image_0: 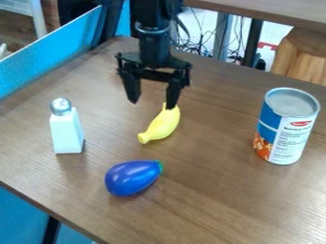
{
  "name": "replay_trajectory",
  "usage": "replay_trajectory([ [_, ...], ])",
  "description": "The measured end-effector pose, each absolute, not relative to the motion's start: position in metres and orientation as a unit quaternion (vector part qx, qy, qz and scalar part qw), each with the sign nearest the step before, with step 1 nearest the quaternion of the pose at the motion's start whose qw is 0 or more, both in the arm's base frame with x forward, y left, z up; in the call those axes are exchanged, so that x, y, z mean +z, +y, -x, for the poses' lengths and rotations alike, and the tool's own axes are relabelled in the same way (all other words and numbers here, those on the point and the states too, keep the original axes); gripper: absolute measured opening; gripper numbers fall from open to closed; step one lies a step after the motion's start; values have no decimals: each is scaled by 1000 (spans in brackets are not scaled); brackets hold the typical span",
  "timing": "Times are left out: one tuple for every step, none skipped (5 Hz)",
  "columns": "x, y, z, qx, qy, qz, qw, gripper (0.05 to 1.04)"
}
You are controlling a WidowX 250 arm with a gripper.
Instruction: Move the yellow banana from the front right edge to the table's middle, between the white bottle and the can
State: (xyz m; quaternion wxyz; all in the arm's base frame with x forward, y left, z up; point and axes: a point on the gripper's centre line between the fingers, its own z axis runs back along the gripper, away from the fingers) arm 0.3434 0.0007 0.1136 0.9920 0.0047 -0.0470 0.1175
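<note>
Overhead, a black gripper [152, 104] hangs above a brown wooden table [210, 190], its jaws spread wide, with open air between their two tips. From where I stand, the tip on the right of the view meets the upper end of a yellow banana [163, 125], though I cannot tell whether the two touch. The banana lies at a slant near the middle of the table, its lower end pointing toward the near left.

Nearer the onlookers, a glossy blue eggplant [132, 177] rests on its side, green tip to the right. A white shaker [66, 129] with a silvery cap stands upright at left, while a can [288, 126] with a blue, white and orange label stands upright at right. Behind the scene are tangled cables [207, 42], a wooden stool [302, 59] and a bright blue panel [47, 57].
</note>
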Motion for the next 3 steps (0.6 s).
replay_trajectory([
  [135,3,-325,57,-26,-20,998,1006],
  [143,-28,-290,-21,24,-68,997,1006],
  [145,-68,-265,-94,42,-83,991,1006],
])
